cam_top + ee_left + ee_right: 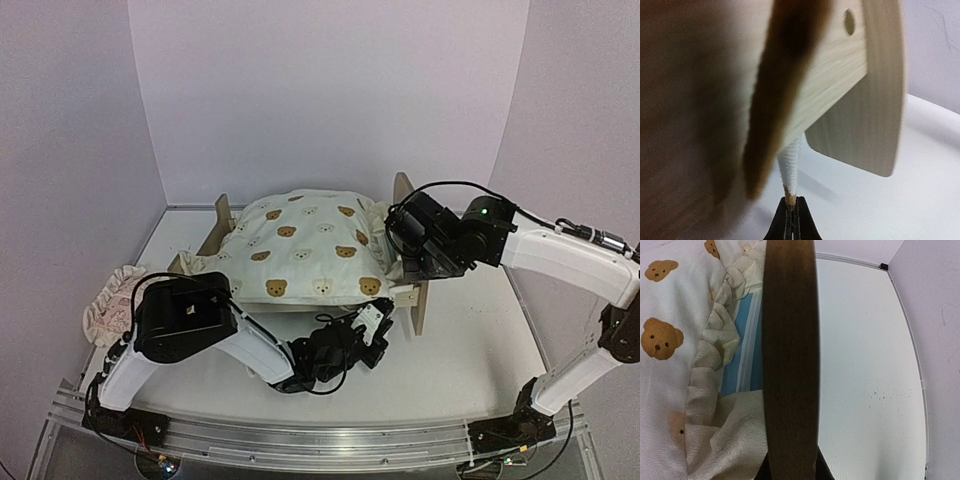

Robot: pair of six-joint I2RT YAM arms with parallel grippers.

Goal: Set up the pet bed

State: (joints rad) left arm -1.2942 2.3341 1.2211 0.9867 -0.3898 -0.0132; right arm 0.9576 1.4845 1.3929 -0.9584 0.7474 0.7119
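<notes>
- The bench [470, 350] fills the lower half of the top view. The pet bed [418, 310] sits mid-frame, its tall end board to the right.
- A bear-print quilt [300, 250] is heaped over the bed, bulging above the rails. In the right wrist view, a strip of blue mattress [747, 350] peeks out at the quilt's edge.
- A ruffled pillow [108, 312] lies at the left edge of the top view, apart from the bed.
- The right hand [410, 262] is clamped on the edge of that tall end board, bracing the frame.
- The left hand [793, 210], bottom centre of its own view, is pinched tight on the tip of a white cord [790, 165] that runs down from under the side rail.
- My read: this is quilt-securing work. Draw the cord slowly along the rail and keep the brace firm so the bed doesn't skid. Watch that the pull doesn't drag the quilt off its corner.
</notes>
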